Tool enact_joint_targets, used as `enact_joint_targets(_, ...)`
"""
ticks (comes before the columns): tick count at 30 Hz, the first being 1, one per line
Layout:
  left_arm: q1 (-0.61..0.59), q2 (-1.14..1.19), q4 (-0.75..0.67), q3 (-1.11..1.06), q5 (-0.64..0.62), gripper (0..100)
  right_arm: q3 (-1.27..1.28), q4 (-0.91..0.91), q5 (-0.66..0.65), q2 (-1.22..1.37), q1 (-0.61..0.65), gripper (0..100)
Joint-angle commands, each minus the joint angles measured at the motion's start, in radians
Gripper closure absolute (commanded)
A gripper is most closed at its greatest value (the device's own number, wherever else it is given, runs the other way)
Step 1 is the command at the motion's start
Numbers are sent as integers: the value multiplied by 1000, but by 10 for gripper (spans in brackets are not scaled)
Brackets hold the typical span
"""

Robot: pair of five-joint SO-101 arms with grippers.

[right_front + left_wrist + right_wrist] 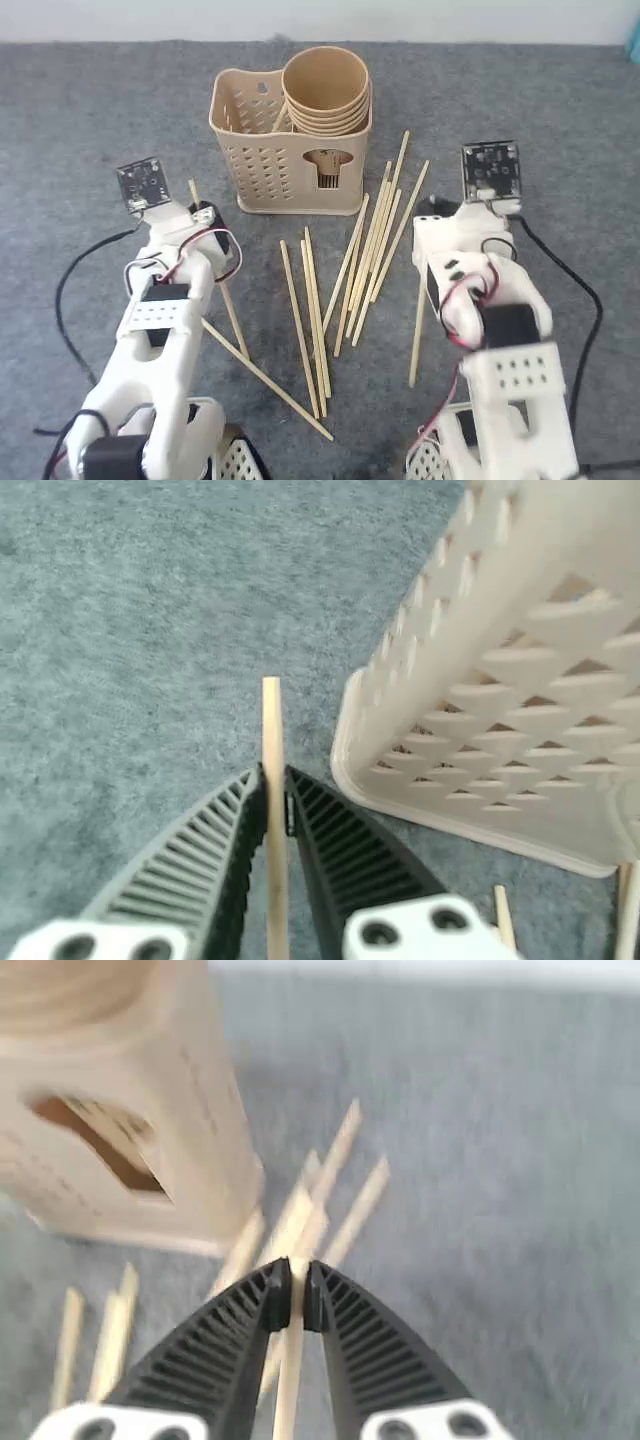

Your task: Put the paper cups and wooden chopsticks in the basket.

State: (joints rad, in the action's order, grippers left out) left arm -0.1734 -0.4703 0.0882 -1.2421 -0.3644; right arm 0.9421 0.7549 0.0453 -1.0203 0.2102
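High view: paper cups [325, 75] sit in the basket [255, 165]; chopsticks [372, 245] lie loose at its six o'clock, left pincer [275, 780] and right pincer [296, 1280] each clenching one.

Basket [265, 165] toward the back of the worktop [90, 110], stack of paper cups [330, 112] in its right half. Loose chopsticks [368, 240] kinda fanned out on the worktop right in front of the basket and off its front-right corner. Left tool [275, 777] front-left of the basket, clamped on one chopstick [271, 720]; right tool [296, 1275] front-right of it, pinching a second chopstick [288, 1380].
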Motion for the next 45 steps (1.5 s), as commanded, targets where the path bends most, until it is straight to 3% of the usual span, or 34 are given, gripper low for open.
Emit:
enact_joint_targets(1, -38, -51, -32, 24, 9, 986, -40, -107, -18, -131, 51, 991)
enact_joint_targets(13, -57, -51, -32, 30, 6, 986, -204, -526, -18, -125, 265, 991)
enact_joint_targets(26, -55, -48, -34, 30, 6, 986, -675, -773, -15, 397, 332, 991)
enact_joint_targets(35, -55, -41, -78, 24, 8, 986, -1096, -788, -15, 846, 325, 991)
enact_joint_targets(45, -55, -41, -81, 24, 11, 986, -1134, -751, -17, 1026, 305, 988)
